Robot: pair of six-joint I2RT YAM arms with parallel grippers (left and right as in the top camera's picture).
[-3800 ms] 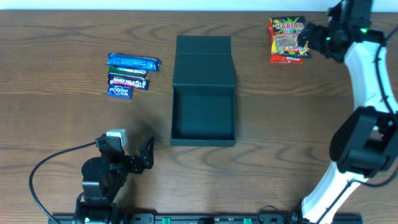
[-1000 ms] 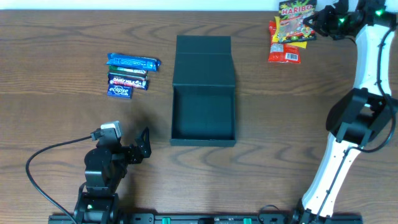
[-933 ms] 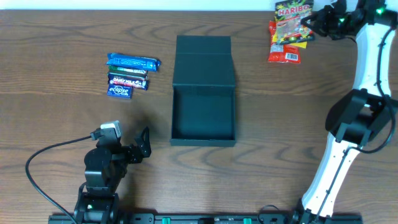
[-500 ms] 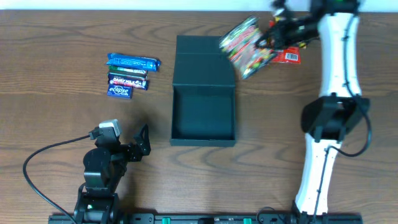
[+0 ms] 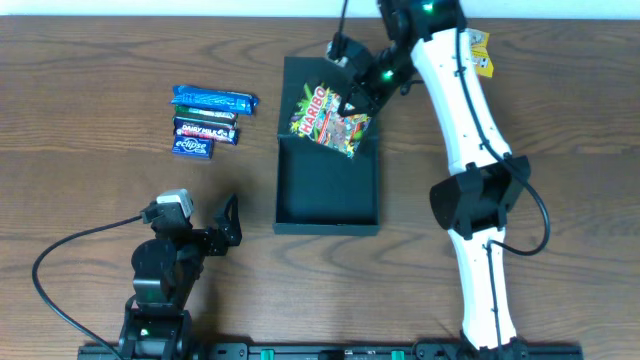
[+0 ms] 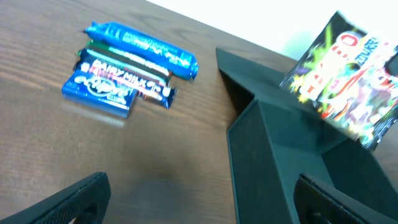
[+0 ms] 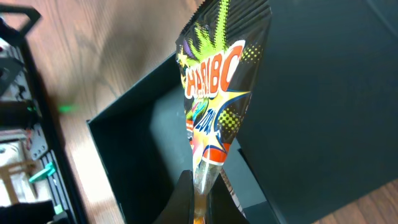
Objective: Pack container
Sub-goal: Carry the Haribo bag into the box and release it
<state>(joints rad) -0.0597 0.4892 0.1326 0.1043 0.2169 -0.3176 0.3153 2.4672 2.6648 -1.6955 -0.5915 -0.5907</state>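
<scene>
Dark teal-black matte rectangular container (image 5: pixel 326 195), flap lid open, mid wooden tabletop (image 5: pixel 100 60). Right tool (image 5: pixel 352 98): clamped on glossy multicoloured Haribo sweet bag (image 5: pixel 328 120) over container's hinge edge. Left tool (image 5: pixel 228 222): wide apart, empty, front-left of container. Step: loading; next, lower bag inside, release.

**Bag above the container's far end**

The container (image 5: pixel 328 190) sits mid-table (image 5: pixel 90 60), its lid (image 5: pixel 322 78) lying flat behind it. The bag (image 5: pixel 330 118) hangs from the right gripper (image 5: pixel 356 96) above the container's far end, overlapping the hinge line. Three snack bars (image 5: pixel 211 121) lie side by side left of the lid, well apart from it. The left gripper (image 5: pixel 228 222) is off the container's near left corner, over bare table
</scene>
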